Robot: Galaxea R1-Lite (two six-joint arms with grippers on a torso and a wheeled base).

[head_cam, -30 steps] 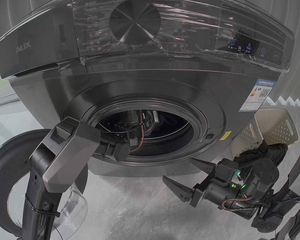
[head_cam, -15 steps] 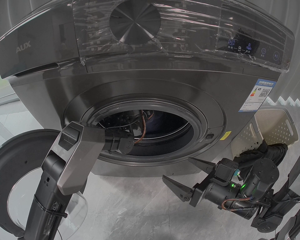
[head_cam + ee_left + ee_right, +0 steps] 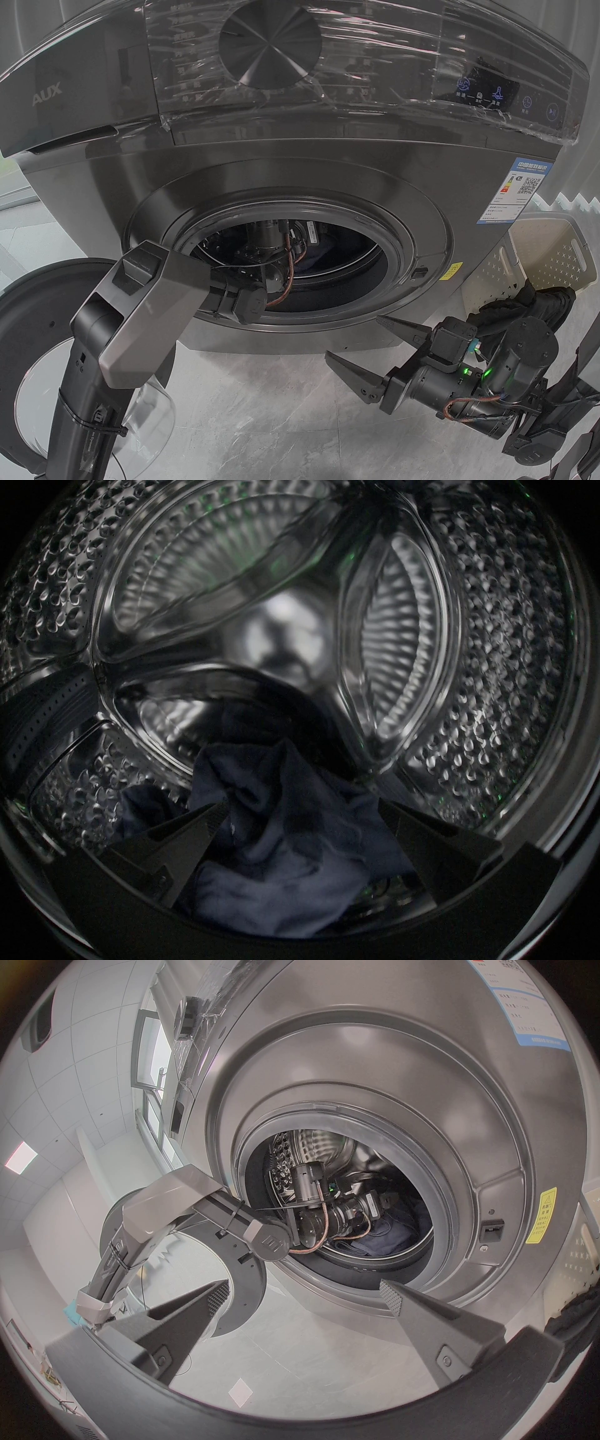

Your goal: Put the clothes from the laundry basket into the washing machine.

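My left arm reaches through the washing machine's round opening [image 3: 400,250]. Inside the steel drum [image 3: 487,667] my left gripper [image 3: 303,830] is open, its two dark fingers wide apart. A crumpled dark blue cloth [image 3: 294,867] lies on the drum's bottom just beyond and between those fingers, not held. From the right wrist view the same cloth [image 3: 381,1241] lies under the left wrist. My right gripper [image 3: 353,340] hangs open and empty above the floor, in front of the machine's lower right. Black clothes [image 3: 537,306] drape over the cream laundry basket [image 3: 550,250] beside the right arm.
The machine's round door [image 3: 37,350] stands swung open at the left, beside my left arm's elbow block [image 3: 150,306]. Grey marble floor [image 3: 269,412] stretches below the opening. The basket stands against the machine's right side.
My left arm pushed deeper into the drum half a second ago and has since drawn back a little. The right arm and the basket clothes have not moved.
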